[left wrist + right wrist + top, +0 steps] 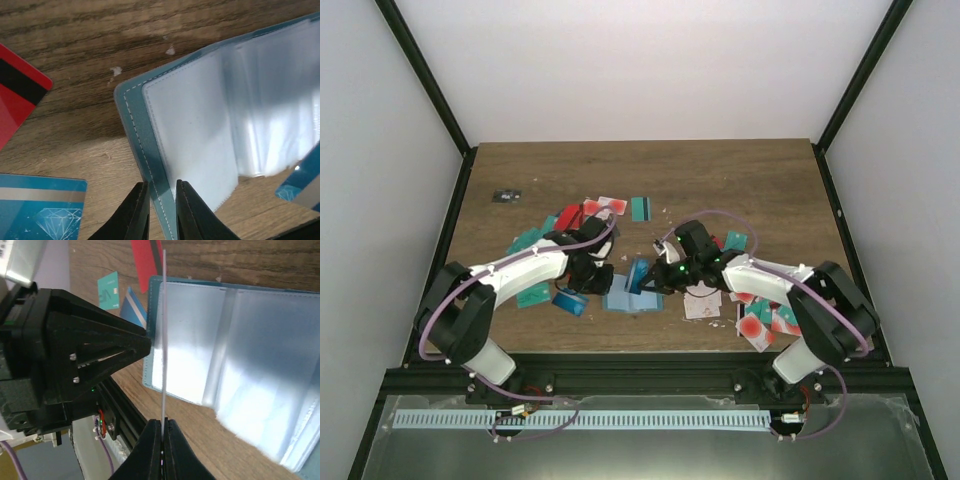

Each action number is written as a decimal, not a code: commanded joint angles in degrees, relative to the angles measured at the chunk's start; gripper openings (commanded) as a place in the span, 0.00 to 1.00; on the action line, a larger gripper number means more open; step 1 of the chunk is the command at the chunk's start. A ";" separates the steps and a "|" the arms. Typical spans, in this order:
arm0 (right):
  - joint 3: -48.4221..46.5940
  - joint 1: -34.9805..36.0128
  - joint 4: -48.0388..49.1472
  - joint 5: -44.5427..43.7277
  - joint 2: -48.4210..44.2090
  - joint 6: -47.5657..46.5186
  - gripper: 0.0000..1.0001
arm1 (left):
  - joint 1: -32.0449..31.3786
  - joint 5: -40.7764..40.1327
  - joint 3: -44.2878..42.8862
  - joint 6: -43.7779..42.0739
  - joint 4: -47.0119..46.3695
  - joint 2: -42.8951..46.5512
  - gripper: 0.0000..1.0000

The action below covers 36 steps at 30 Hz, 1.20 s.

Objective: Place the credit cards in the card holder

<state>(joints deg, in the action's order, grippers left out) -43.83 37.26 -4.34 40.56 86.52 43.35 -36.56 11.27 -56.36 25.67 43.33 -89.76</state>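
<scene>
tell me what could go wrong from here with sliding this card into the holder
1. The right tool pinches the card by one end, edge-on; its long free length could twist or slip on meeting a pocket.
2. The clear pockets of the card holder look pressed shut, so the card may skid over the plastic instead of entering.
3. The left tool sits only at the holder's cover edge; a push might slide the holder.
</scene>
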 commanded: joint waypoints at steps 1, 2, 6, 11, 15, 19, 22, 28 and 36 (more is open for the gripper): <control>-2.71 -0.26 -0.06 3.22 3.71 -4.18 0.01 | 0.34 -2.25 1.03 -1.39 -0.80 -1.41 0.17; -3.07 -0.25 -0.55 3.11 4.44 -4.83 0.01 | 0.34 -2.42 1.11 -1.48 -0.94 -1.60 0.17; -4.09 -0.25 -2.91 1.80 6.79 -6.99 0.01 | 0.43 -2.31 1.50 -1.57 -1.75 -2.30 0.17; -4.41 -0.25 -3.37 1.82 9.69 -8.33 0.01 | 0.65 -1.82 2.22 -1.57 -2.78 -2.90 0.17; -5.45 -0.30 -4.86 0.35 11.08 -9.41 0.01 | 0.83 -1.64 3.14 -1.64 -3.48 -3.21 0.16; -6.24 -0.25 -5.78 -0.03 12.26 -10.11 0.01 | 0.96 -1.69 4.02 -1.81 -4.01 -3.57 0.16; -6.12 -0.26 -5.48 0.91 12.90 -9.80 0.01 | 1.09 -1.53 4.60 -1.81 -4.46 -3.59 0.16; -5.68 -0.25 -4.46 4.57 14.12 -8.86 0.01 | 1.14 -0.56 6.54 -1.56 -6.22 -3.88 0.16; -5.88 -0.17 -3.57 10.17 17.31 -8.27 0.01 | 1.14 0.81 8.91 -0.37 -8.52 -3.76 0.15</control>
<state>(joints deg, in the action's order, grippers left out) -48.29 37.26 -8.25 46.92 101.75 34.94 -35.48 11.03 -49.63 24.97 37.10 -92.75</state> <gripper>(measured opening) 0.025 0.154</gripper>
